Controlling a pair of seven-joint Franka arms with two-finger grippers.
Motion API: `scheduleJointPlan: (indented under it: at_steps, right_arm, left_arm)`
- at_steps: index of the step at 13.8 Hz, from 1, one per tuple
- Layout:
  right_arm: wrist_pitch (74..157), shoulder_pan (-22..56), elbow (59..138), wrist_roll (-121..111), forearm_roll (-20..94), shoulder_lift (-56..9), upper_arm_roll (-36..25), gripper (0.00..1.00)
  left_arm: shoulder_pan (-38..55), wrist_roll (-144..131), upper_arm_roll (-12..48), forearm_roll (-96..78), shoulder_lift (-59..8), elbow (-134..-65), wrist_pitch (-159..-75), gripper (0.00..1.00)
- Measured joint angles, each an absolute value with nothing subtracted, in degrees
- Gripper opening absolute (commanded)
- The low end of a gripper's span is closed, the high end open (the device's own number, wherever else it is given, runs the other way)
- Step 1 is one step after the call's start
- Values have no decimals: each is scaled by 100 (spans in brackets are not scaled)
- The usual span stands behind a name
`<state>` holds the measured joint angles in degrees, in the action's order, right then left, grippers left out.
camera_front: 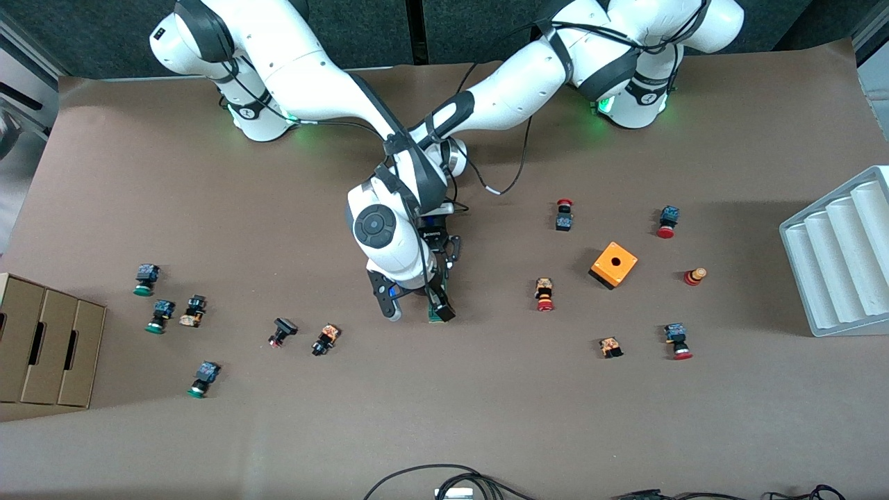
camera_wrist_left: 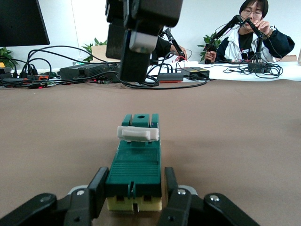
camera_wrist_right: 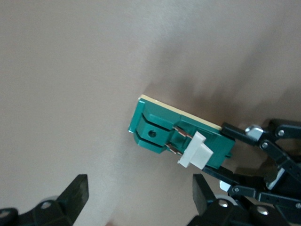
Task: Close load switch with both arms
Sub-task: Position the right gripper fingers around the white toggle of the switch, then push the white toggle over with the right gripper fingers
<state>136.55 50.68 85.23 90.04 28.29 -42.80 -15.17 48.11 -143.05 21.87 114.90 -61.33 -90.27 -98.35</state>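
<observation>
Switch lies flat on table mid-way between the arms' ends, dark green w/ cream base, white slider sitting across its top near one end. Left gripper is low at table level, fingers clamped on both long sides of switch at the end away from slider, so only partly closed onto it. Right gripper hangs above the slider end of same switch, fingers spread wide, nothing between them, not touching switch; slider end sits under the gap, slightly off toward one finger. In front view both wrists stack over the same spot, switch only partly visible under them. Around it, well apart: red & green buttons scattered, orange cube toward left arm's end, grey tray at that edge, cardboard box at right arm's end
</observation>
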Motion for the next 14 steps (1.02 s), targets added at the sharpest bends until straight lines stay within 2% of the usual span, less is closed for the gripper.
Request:
scheduleJointPlan:
  at_steps: [4,5,6,7,9,14]
  right_arm:
    - [13655,5037,8666,9017,2890,-4286,-1531,93]
    - [13655,5022,8715,9017,2890,-4283,-1535,90]
    - [13655,5014,8749,9016,2890,-4282,-1536,83]
    - [13655,5014,8783,9015,2890,-4278,-1536,82]
    - [13657,5016,8941,8973,2890,-4196,-1536,73]
    - [13667,5042,9471,8865,2890,-3702,-1438,70]
  left_arm:
    - [4811,-14305,2187,11490,-6133,-9027,-9835,55]
    - [4811,-14305,2187,11490,-6133,-9027,-9835,55]
    - [4811,-14305,2187,11490,-6133,-9027,-9835,55]
    - [4811,-14305,2186,11490,-6133,-9027,-9835,55]
    - [4811,-14305,2186,11490,-6132,-9027,-9835,55]
    - [4810,-14305,2185,11490,-6131,-9027,-9835,55]
